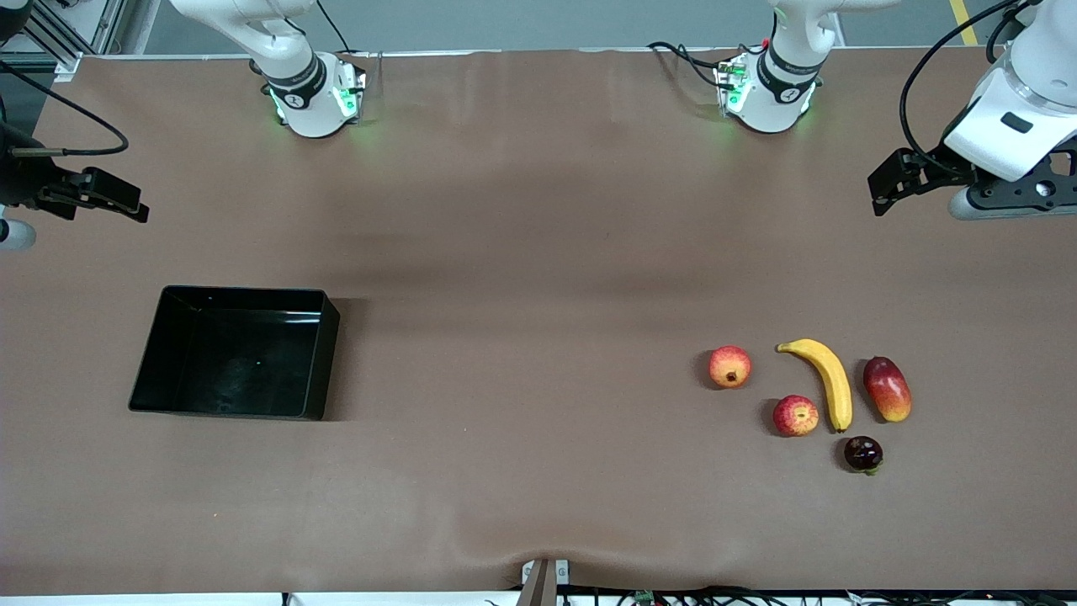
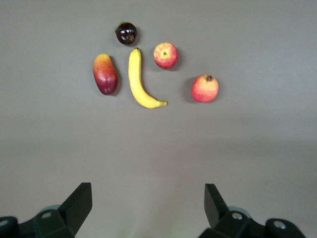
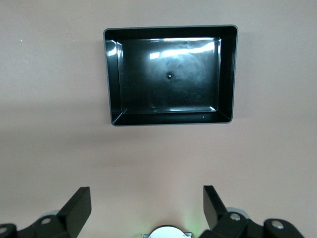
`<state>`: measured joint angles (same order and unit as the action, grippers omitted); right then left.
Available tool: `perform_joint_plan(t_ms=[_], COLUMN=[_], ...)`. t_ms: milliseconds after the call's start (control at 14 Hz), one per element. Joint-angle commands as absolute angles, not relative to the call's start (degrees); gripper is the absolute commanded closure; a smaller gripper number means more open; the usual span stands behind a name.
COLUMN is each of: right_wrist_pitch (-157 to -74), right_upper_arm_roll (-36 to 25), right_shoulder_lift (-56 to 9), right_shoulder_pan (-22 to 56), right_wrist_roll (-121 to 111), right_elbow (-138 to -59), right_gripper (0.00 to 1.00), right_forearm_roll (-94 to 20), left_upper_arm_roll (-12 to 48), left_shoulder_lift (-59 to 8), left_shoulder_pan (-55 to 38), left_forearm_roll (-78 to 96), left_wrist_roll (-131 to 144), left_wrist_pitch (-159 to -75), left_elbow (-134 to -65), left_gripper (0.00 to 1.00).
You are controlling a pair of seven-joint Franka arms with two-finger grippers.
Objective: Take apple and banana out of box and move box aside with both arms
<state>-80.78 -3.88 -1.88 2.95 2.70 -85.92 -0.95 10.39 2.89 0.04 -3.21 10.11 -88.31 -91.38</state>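
The glossy black box [image 1: 236,353] with low walls sits toward the right arm's end of the counter [image 1: 522,252]. One yellow banana [image 1: 829,379], one red apple [image 1: 795,416] and three other fruits cluster toward the left arm's end, wide bare counter between. Left gripper [image 2: 148,208] and right gripper [image 3: 147,208] hover, jaws spread wide, holding nothing.

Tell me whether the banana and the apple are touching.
Apart. The front view shows a strip of bare table between the banana and the apple; the left wrist view shows the same gap.
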Motion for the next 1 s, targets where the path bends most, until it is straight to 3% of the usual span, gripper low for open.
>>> perform_joint_plan(t_ms=[0,929], right_wrist_pitch=[-80.0,-80.2], right_upper_arm_roll=[-2.7,-2.9], right_shoulder_lift=[-1.9,-2.0], right_shoulder_pan=[1.8,1.2], right_wrist_roll=[3.4,2.9], right_elbow=[-85.4,-86.0], right_gripper=[0.00,0.00], right_forearm_roll=[0.0,0.0], left_upper_arm_roll=[10.0,9.8], left_shoulder_lift=[4.3,3.1], left_shoulder_pan=[1.1,1.2], left_forearm_roll=[-1.4,-2.3], left_wrist_roll=[9.1,8.2], left_wrist_pitch=[-86.5,-86.4], left_elbow=[-91.9,-90.3], left_gripper=[0.00,0.00])
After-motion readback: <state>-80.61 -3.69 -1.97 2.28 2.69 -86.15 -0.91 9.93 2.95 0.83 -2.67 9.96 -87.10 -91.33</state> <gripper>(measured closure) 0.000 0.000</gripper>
